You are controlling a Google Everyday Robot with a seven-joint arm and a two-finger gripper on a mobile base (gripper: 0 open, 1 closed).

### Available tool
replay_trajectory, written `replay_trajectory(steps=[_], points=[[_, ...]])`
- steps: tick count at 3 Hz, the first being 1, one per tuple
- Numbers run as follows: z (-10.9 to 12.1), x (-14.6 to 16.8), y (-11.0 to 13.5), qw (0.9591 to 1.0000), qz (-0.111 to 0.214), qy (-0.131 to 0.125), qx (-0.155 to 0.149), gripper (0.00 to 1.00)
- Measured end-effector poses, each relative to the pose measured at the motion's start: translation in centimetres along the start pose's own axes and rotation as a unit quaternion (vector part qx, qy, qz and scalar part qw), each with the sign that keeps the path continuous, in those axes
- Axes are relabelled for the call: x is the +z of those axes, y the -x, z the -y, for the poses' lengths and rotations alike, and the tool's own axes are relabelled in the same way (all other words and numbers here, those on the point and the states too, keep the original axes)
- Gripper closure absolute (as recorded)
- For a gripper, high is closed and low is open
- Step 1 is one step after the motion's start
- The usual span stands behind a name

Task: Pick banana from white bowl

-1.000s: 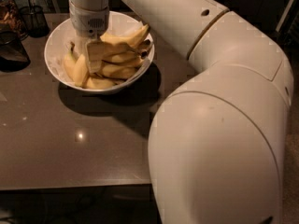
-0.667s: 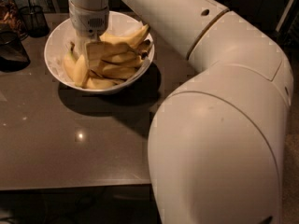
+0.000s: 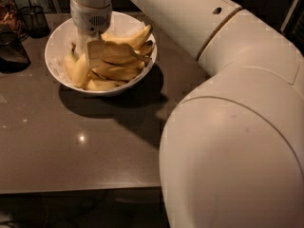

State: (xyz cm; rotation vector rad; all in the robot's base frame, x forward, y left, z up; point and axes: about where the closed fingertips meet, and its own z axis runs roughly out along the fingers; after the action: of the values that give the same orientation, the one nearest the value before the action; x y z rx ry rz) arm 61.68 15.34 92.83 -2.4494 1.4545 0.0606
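Observation:
The white bowl (image 3: 55, 44) stands at the back left of the brown table and holds a pile of yellow bananas. The banana (image 3: 77, 69), thick and curved with a dark stem tip pointing up, lies along the bowl's left side. My gripper (image 3: 93, 51) reaches straight down from the white wrist into the bowl, right beside that banana and against the pile. The wrist hides part of the pile. Shorter, slimmer bananas (image 3: 124, 61) fill the right half of the bowl.
A dark wire-mesh cup (image 3: 35, 19) stands behind the bowl at the far left. A dark object (image 3: 11, 53) sits left of the bowl. My large white arm (image 3: 228, 127) covers the right half of the view. The table's front edge (image 3: 80, 188) runs across the bottom.

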Motion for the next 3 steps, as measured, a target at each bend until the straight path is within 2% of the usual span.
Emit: replay_trajectory(steps=[2, 3], points=[[-2.4, -7.4, 1.4, 0.9966, -0.002, -0.082, 0.004, 1.0], [-2.5, -7.9, 1.5, 0.9962, -0.002, -0.087, 0.003, 1.0]])
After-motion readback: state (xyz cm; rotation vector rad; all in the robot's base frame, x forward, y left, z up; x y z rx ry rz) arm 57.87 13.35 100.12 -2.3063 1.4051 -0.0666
